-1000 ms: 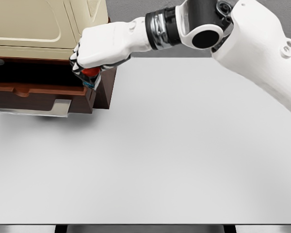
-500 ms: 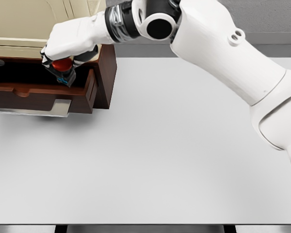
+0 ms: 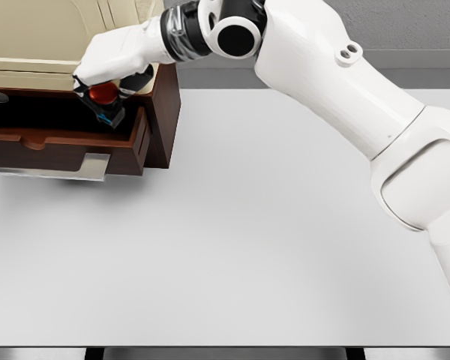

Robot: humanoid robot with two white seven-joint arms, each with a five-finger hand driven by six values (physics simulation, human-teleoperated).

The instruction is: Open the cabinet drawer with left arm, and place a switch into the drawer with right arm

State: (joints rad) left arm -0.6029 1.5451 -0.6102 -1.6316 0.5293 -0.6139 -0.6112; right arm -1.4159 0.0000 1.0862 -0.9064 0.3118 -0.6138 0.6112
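Right hand [image 3: 109, 64] curled tight around the switch [image 3: 105, 101] (red button, grey and black base), hovering over the open drawer [image 3: 67, 139] of the brown cabinet [image 3: 165, 112]. Drawer pulled out toward the white tabletop [image 3: 270, 240], metal handle [image 3: 60, 166] in front.

Open drawer [image 3: 60, 142] lies beneath the hand; cabinet [image 3: 165, 112] wall flanks its right.
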